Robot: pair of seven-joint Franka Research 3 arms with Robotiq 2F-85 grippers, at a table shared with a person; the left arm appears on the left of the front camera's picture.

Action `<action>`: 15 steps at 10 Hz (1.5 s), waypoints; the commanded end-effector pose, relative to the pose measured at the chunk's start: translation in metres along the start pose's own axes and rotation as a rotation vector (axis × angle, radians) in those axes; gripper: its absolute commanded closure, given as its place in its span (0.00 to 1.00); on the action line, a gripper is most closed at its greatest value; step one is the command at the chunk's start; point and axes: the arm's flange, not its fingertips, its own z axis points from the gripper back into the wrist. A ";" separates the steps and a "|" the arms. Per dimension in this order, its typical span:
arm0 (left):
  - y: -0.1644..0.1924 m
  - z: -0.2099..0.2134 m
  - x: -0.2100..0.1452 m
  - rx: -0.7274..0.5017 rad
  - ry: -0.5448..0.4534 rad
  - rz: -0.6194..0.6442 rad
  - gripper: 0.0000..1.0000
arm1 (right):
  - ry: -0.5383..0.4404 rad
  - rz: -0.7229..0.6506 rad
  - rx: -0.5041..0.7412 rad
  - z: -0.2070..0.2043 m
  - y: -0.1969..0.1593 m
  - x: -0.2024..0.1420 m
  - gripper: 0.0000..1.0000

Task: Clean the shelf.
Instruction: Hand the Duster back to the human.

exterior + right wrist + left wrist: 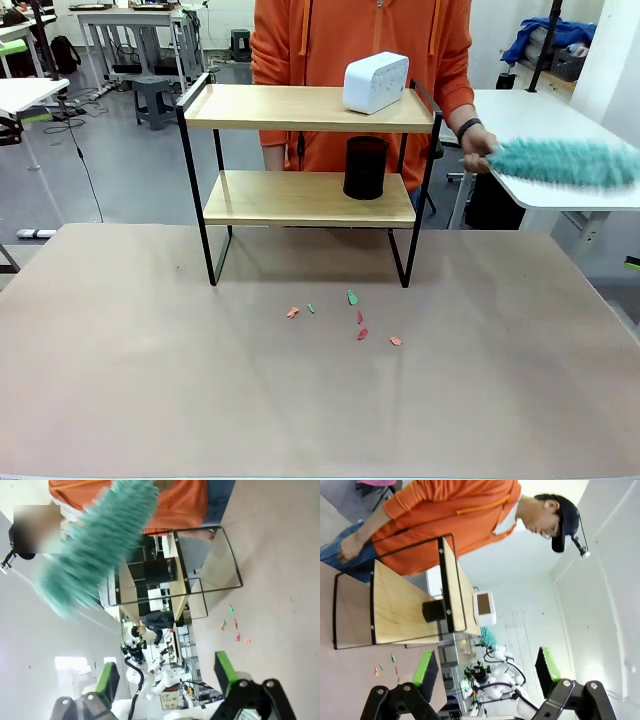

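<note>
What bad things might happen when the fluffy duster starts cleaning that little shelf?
1. The white box sits close to the top board's front edge on the shelf; a sweep of the teal duster in the person's hand might knock it off.
2. The black cup on the lower board could tip.
3. The paper scraps on the table may scatter.

The left gripper [487, 672] hangs in the air with its jaws spread wide, green pads [424, 666] facing each other across an empty gap, nothing between them. The right gripper [167, 672] is raised too, jaws parted wide, nothing clamped. Across the table the person stands upright in an orange top; one hand [478, 157], a dark band on its wrist, is stretched out to the side and closed around a handle. The person's other hand [351, 547] hangs low by the hip, loosely curled.
</note>
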 end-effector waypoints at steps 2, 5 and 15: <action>0.024 -0.035 -0.027 0.092 0.221 0.040 0.00 | 0.128 0.114 -0.033 -0.048 0.025 -0.018 0.00; 0.093 -0.083 -0.064 0.151 0.429 0.104 0.00 | 0.307 0.231 -0.057 -0.156 0.070 -0.053 0.00; 0.104 -0.094 -0.081 0.154 0.437 0.131 0.00 | 0.346 0.225 -0.048 -0.163 0.071 -0.064 0.00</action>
